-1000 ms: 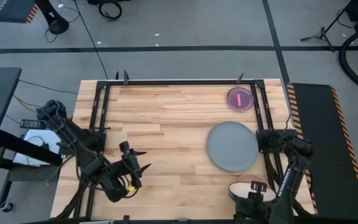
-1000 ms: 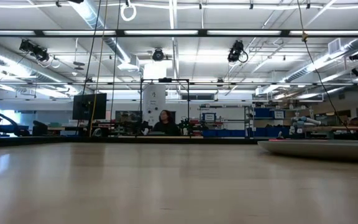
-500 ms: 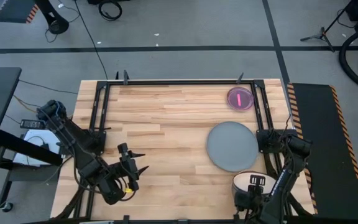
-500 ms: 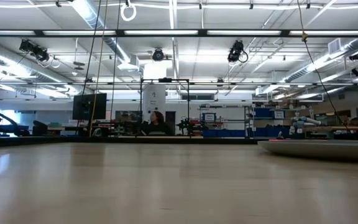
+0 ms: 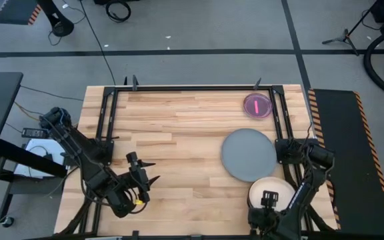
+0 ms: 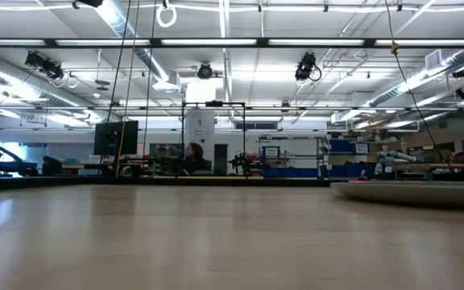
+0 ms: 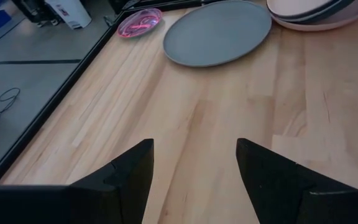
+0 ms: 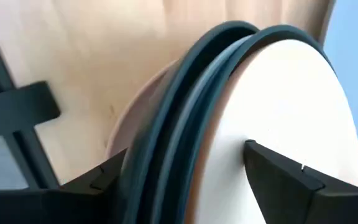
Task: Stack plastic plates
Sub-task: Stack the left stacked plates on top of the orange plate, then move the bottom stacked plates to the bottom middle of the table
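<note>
Medium plates [image 5: 272, 193] sit stacked by the spread-fingered right gripper [image 5: 270, 208]; grey plate [image 5: 249, 155] and red-pink plate [image 5: 257, 105] remain loose, left gripper [image 5: 145, 179] waiting open.

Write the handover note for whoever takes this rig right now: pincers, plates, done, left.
Left pincer: open, empty, raised over bare wood at the table's near left.
Right pincer: at the near right edge, fingers standing either side of the plate stack; grip cannot be confirmed.
Stack: cream plate uppermost, dark teal plates under it, pink plate at the bottom.
Large grey plate: lying alone beside the stack.
Small red-pink plate: alone at the far right corner.
Done: the medium plates are gathered.
Left: join the grey and red-pink plates with the stack.
</note>
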Robot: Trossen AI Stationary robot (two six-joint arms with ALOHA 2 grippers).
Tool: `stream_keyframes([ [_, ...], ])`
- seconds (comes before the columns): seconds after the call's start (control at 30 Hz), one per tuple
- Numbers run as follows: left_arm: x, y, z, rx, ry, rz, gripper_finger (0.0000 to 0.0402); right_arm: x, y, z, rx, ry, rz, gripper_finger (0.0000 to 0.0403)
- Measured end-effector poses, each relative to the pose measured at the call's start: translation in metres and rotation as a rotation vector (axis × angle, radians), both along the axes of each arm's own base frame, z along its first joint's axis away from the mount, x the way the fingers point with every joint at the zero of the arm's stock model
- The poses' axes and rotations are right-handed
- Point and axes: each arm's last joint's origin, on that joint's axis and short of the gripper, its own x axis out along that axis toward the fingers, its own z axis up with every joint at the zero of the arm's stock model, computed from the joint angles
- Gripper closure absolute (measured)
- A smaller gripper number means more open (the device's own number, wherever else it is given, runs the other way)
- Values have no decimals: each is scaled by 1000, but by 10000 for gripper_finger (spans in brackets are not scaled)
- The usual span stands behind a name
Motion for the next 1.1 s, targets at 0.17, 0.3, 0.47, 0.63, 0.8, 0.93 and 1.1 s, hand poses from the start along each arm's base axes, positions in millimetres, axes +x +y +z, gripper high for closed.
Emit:
stream_keyframes([
  [0.17,-1,-1,0,0,0,-3,169,2,-3,1,-20,17,-24,133],
  [0.3,-2,-2,0,-1,0,-11,169,4,-1,1,6,16,-30,132],
  [0.47,-4,-4,0,0,0,-21,169,5,5,0,98,67,-54,129],
  [0.63,-4,-4,0,1,2,-21,169,5,7,3,145,147,-73,121],
  [0.8,-4,-4,0,2,2,-21,169,18,7,13,172,97,-84,120],
  [0.93,-4,-4,0,0,1,-20,169,26,4,18,140,25,-68,124],
  [1.1,-4,-4,0,0,1,-20,169,28,1,18,105,-8,-63,128],
])
